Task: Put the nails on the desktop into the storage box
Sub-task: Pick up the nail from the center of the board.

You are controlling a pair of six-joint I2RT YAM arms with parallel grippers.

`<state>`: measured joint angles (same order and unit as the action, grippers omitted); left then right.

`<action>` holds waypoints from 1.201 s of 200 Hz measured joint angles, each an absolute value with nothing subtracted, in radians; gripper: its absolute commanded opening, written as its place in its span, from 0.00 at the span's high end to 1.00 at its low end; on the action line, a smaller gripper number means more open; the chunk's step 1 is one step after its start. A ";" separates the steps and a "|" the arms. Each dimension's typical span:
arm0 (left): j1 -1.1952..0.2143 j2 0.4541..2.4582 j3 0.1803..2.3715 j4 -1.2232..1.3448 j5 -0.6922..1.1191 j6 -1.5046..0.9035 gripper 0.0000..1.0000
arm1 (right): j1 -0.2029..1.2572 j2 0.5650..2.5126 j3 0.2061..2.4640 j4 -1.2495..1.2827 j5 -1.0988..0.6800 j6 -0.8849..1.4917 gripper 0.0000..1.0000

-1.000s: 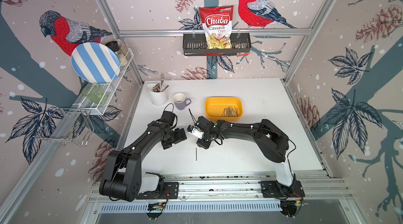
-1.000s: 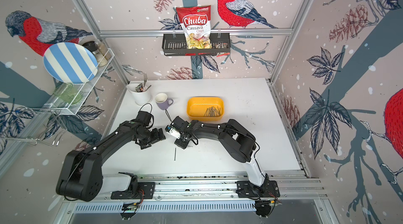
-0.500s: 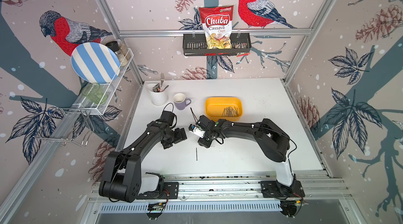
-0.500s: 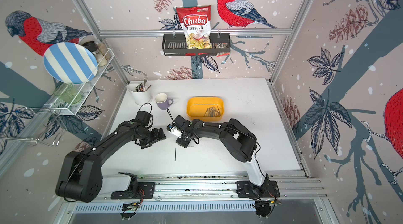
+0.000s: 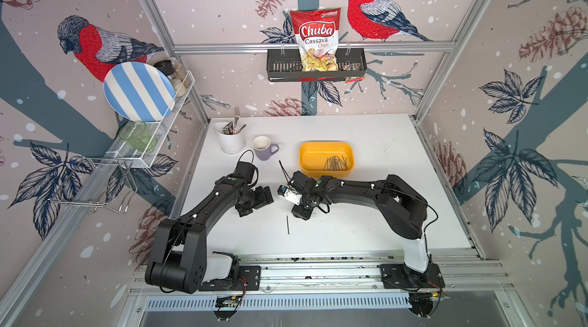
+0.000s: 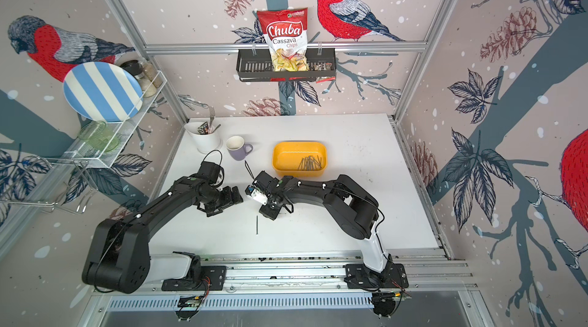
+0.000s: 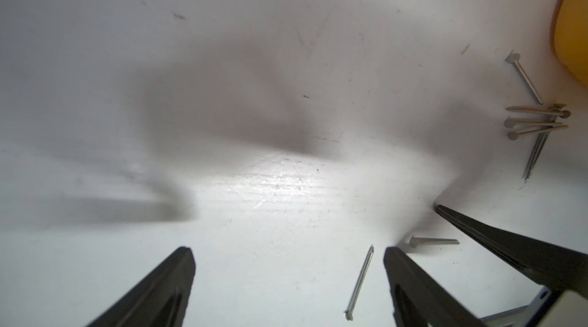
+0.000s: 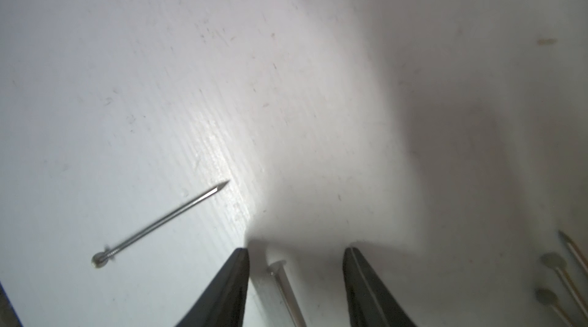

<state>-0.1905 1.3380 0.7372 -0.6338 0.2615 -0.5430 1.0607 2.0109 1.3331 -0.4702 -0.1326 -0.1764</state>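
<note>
The yellow storage box (image 5: 350, 153) (image 6: 280, 158) stands mid-desktop with several nails (image 5: 335, 163) in it. One nail (image 5: 288, 225) (image 6: 257, 225) lies alone on the white desktop (image 5: 381, 214) nearer the front. My two grippers are close together, with a gap between them, in front and to the left of the box. The left gripper (image 5: 270, 196) (image 7: 288, 252) is open wide, low over the desktop, with a loose nail (image 7: 361, 281) lying between its fingers. The right gripper (image 5: 281, 190) (image 8: 296, 252) is open partway, and a nail (image 8: 284, 287) lies ungripped between its fingers. Several more nails (image 7: 537, 121) lie beside the box's wall.
A purple mug (image 5: 264, 148) and a white utensil holder (image 5: 232, 141) stand at the back left. The black wall basket (image 5: 316, 67) holds a chips bag. A wire shelf (image 5: 152, 137) with a striped plate juts from the left wall. Another nail (image 8: 162, 223) lies beside the right gripper.
The right gripper has shifted very slightly. The left arm, the nails and the box stay where they were.
</note>
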 measured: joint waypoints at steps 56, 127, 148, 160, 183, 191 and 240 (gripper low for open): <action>-0.191 1.338 0.735 -0.633 0.264 -0.543 0.05 | 1.061 2.002 1.305 -0.459 -0.153 -0.179 0.49; -0.191 1.341 0.733 -0.633 0.278 -0.543 0.05 | 1.070 1.990 1.283 -0.440 -0.111 -0.184 0.54; -0.191 1.343 0.733 -0.633 0.283 -0.543 0.05 | 1.071 1.984 1.282 -0.461 -0.096 -0.184 0.54; -0.191 1.347 0.733 -0.633 0.286 -0.543 0.05 | 1.071 1.982 1.282 -0.477 -0.086 -0.183 0.54; -0.191 1.349 0.733 -0.633 0.287 -0.542 0.05 | 1.071 1.977 1.283 -0.500 -0.078 -0.179 0.55; -0.191 1.352 0.733 -0.633 0.287 -0.542 0.05 | 1.071 1.975 1.283 -0.511 -0.075 -0.177 0.56; -0.191 1.372 0.743 -0.634 0.287 -0.524 0.05 | 1.072 1.994 1.304 -0.548 -0.061 -0.158 0.81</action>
<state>-0.1905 1.3716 0.7433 -0.6338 0.2867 -0.5236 1.0718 1.9942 1.3041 -0.5484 -0.0612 -0.1577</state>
